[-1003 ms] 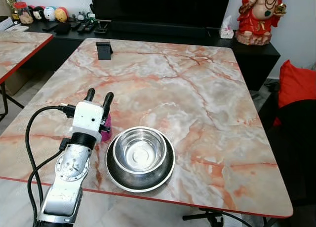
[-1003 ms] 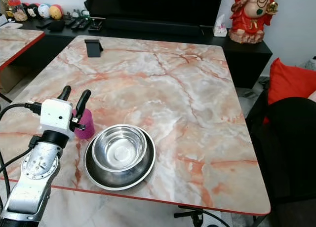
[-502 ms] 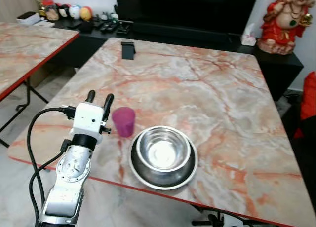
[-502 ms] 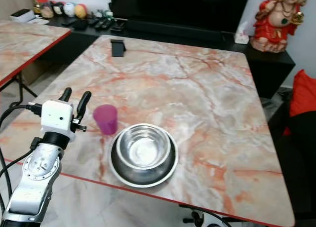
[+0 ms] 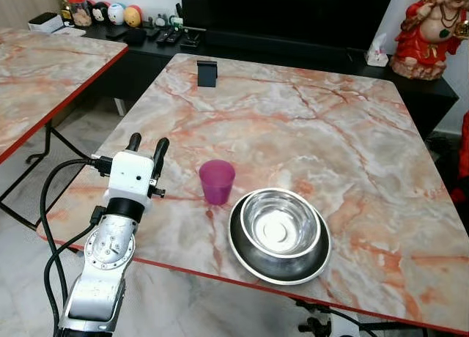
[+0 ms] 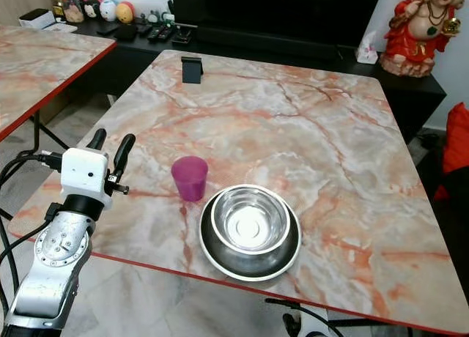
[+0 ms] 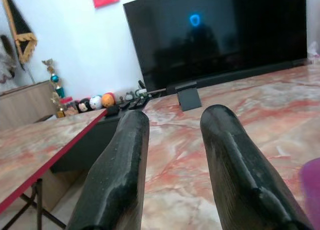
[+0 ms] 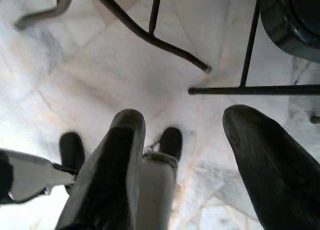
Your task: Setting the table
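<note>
— Cup (image 5: 217,181) first: where do you see it?
— Upright on your bench (image 5: 352,132), just left of the steel bowl (image 5: 279,226), which sits in a wider steel dish (image 5: 245,250) near the front edge.
— And your left hand (image 5: 146,144)?
— Left of the cup, apart from it, fingers spread and holding nothing.
— Right hand (image 8: 190,140)?
— Hanging over the floor (image 8: 100,70), fingers apart, empty.
— Anything farther back?
— A black stand (image 5: 207,73) near the far edge.
</note>
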`<state>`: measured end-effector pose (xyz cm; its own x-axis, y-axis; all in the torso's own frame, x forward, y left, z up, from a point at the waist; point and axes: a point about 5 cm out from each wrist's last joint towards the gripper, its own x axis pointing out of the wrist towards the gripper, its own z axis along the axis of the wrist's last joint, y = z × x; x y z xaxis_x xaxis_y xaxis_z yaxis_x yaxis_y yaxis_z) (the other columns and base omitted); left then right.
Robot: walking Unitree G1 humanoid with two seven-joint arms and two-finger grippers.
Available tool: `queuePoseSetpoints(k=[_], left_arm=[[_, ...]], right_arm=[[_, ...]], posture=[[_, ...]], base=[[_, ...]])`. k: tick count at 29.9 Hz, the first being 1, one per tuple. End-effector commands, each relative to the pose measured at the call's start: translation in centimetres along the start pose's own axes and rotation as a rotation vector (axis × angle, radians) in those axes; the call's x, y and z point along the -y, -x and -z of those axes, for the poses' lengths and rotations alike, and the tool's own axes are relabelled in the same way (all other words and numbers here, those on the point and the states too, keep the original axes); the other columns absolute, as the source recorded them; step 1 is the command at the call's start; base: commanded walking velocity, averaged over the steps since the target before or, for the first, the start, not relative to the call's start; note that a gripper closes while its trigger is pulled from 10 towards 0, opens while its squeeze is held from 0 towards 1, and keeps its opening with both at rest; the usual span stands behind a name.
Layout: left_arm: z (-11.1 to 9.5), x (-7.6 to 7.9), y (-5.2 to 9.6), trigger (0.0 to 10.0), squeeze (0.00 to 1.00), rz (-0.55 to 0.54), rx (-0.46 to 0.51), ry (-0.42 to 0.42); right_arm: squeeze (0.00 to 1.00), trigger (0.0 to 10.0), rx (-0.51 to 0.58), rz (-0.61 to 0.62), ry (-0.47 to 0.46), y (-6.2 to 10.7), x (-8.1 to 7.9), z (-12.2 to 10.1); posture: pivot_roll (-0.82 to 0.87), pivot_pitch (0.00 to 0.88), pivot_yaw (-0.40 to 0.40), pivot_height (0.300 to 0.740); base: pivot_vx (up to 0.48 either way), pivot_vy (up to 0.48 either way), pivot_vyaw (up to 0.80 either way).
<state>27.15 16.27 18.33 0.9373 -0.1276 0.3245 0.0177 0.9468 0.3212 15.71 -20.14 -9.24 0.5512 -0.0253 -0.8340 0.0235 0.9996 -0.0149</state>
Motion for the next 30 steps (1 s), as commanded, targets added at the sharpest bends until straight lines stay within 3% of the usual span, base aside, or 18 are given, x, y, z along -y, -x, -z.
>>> queuePoseSetpoints(k=[1,30], left_arm=[[0.04,-0.07,-0.01,10.0,0.0,0.005,-0.009,-0.017],[-0.16,-0.06,-0.25,10.0,0.0,0.004,-0.001,-0.016]], right_arm=[[0.0,10.0,0.011,-0.001,0.003,-0.08,-0.04,-0.39],[0.0,10.0,0.011,-0.005,0.005,-0.08,-0.04,-0.4]], posture=[[0.07,0.0,-0.048,0.74],[0.07,0.0,-0.05,0.74]], base=[[0.0,0.285,0.0],[0.0,0.285,0.0]])
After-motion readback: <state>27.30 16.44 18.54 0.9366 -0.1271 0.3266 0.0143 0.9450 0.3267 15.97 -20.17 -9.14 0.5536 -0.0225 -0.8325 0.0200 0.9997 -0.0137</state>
